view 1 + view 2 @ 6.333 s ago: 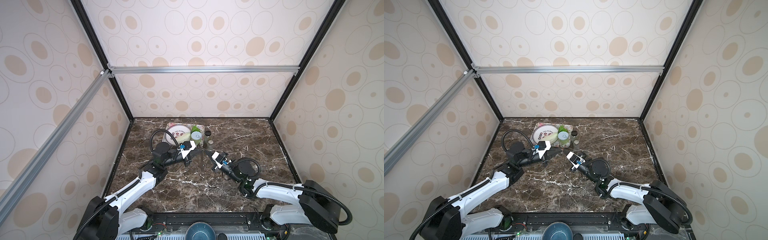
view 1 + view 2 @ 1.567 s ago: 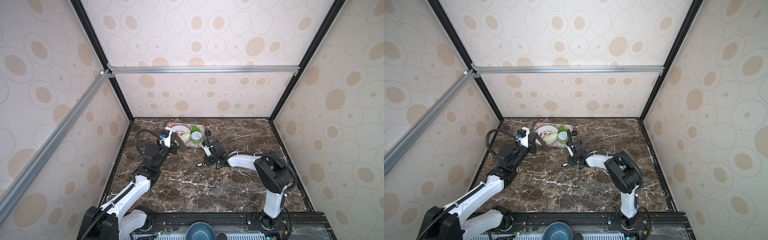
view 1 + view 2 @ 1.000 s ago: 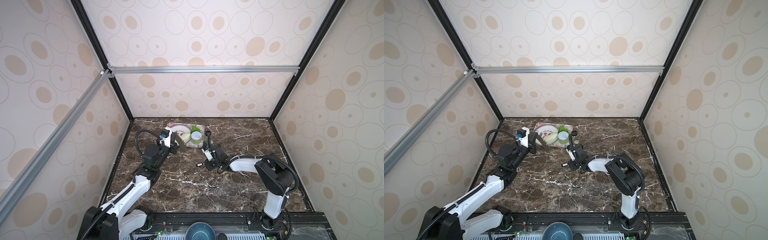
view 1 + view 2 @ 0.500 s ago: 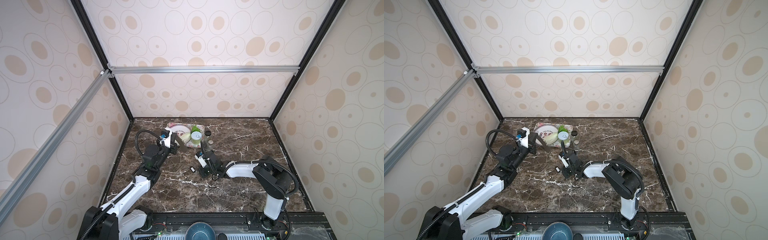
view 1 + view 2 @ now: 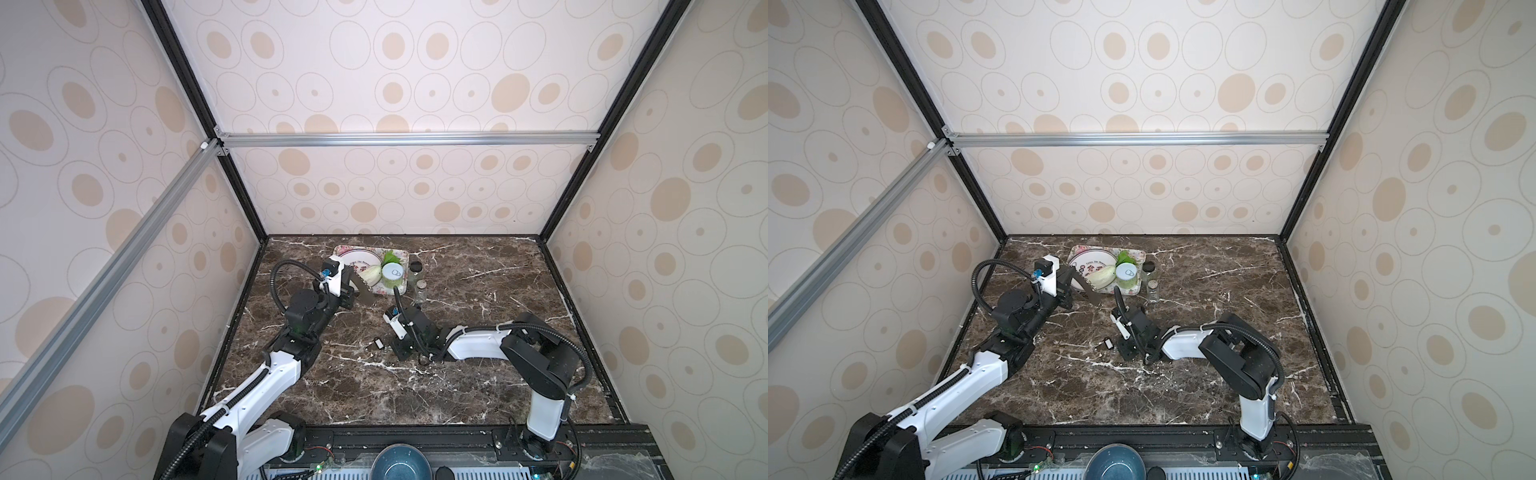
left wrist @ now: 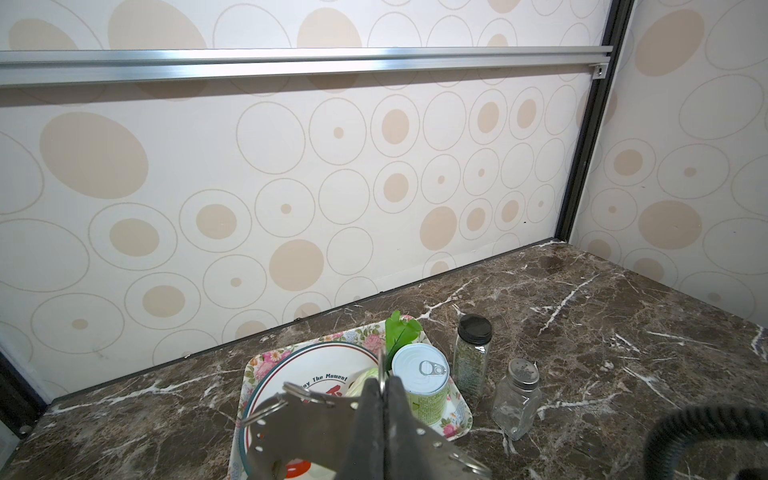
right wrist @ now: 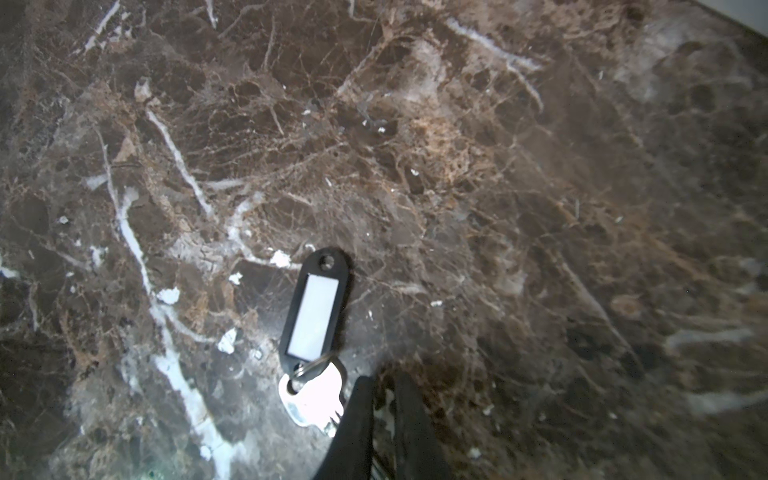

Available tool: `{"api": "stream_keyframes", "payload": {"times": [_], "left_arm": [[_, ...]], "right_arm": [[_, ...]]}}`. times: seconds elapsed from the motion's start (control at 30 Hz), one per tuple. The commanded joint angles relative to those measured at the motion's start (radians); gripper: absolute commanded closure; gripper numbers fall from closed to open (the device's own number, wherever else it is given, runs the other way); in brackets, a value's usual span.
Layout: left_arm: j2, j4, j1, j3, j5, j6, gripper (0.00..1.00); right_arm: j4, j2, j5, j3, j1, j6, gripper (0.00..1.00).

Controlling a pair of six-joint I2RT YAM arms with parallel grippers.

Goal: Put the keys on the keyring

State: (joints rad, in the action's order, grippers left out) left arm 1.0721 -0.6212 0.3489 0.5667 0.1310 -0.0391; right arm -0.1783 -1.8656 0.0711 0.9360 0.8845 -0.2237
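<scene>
- currently the left fingers (image 6: 368,415) are clenched flat on the keyring (image 6: 299,419), a grey metal piece with small holes and wire loops, held up off the desk (image 7: 540,208) in front of the flowered tray (image 6: 459,409).
- the black key tag (image 7: 316,311) with its white centre lies flat on the desk, linked by a small ring to a silver key (image 7: 316,399).
- the right fingers (image 7: 357,419) stand low, slightly parted with bare desk between them, grasping nothing.
- the silver key's tip sits just beside one finger, and the tag reaches away from them.
</scene>
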Motion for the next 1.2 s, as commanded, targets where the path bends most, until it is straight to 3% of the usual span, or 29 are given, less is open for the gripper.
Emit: {"api": "stream_keyframes", "payload": {"times": [0.0, 0.37, 0.63, 0.97, 1.17], "left_arm": [[-0.027, -0.060, -0.008, 0.008, 0.004, -0.015, 1.00], [-0.032, -0.060, -0.007, 0.007, 0.005, -0.016, 1.00], [-0.040, -0.061, -0.007, 0.004, 0.013, -0.019, 1.00], [-0.035, -0.065, -0.008, 0.005, 0.014, -0.021, 1.00], [-0.044, -0.063, -0.007, 0.001, 0.018, -0.019, 1.00]], "right_arm": [[0.034, -0.005, 0.010, -0.038, 0.002, 0.029, 0.87], [0.015, 0.048, -0.001, -0.093, 0.101, -0.049, 0.91], [-0.015, -0.008, 0.045, -0.018, 0.122, -0.102, 0.91], [-0.074, 0.125, 0.004, -0.117, 0.106, 0.035, 0.82], [-0.320, 0.155, 0.093, -0.261, 0.033, 0.187, 0.79]]}}
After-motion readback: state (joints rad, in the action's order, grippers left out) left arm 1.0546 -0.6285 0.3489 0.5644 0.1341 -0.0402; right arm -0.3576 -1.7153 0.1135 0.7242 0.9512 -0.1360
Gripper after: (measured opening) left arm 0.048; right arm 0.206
